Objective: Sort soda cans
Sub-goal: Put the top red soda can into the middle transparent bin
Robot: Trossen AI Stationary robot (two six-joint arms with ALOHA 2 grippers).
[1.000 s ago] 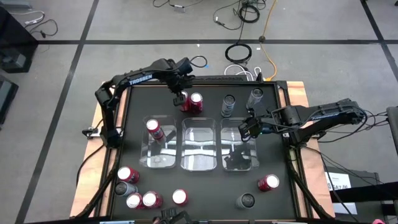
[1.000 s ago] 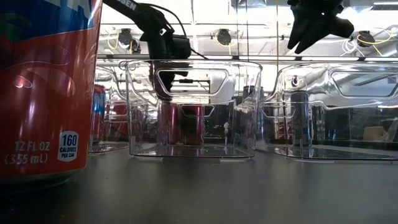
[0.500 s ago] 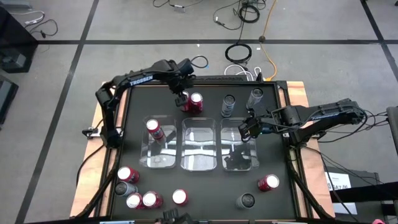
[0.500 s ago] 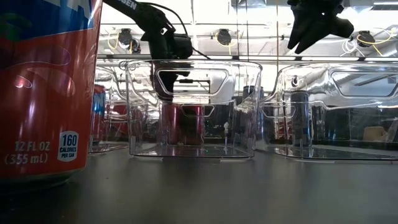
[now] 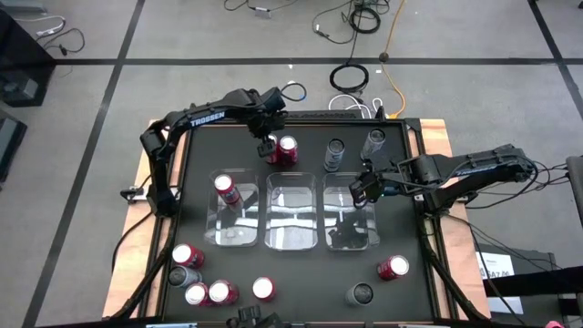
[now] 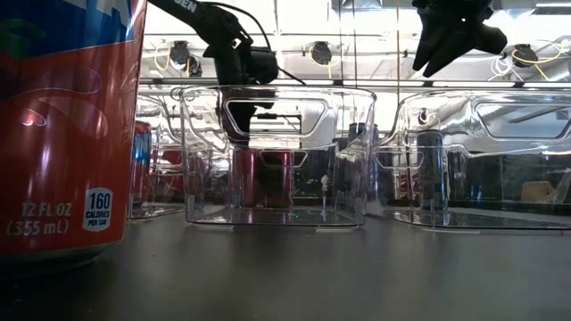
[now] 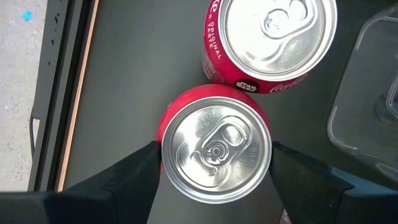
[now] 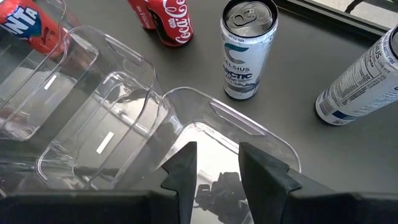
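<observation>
Three clear bins (image 5: 293,211) sit mid-bench. Perhaps eight red cans (image 5: 288,149) and four silver cans (image 5: 334,155) surround them. Left hand (image 7: 214,163) brackets one red can (image 7: 215,155); right hand (image 8: 217,163), narrow, hovers empty above the right bin.

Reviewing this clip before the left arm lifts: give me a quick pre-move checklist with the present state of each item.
1. Left gripper centred on the red can, a finger on each side: ok.
2. Fingers firmly closed on that can: cannot tell; they sit at its sides.
3. Can upright: ok.
4. Neighbouring red can clear of the grip: not ok, it sits right against the target and may be nudged.
5. Left bin has room: ok, one red can inside.
6. Right gripper out of the way: ok, it hovers over the right bin, holding nothing.
</observation>
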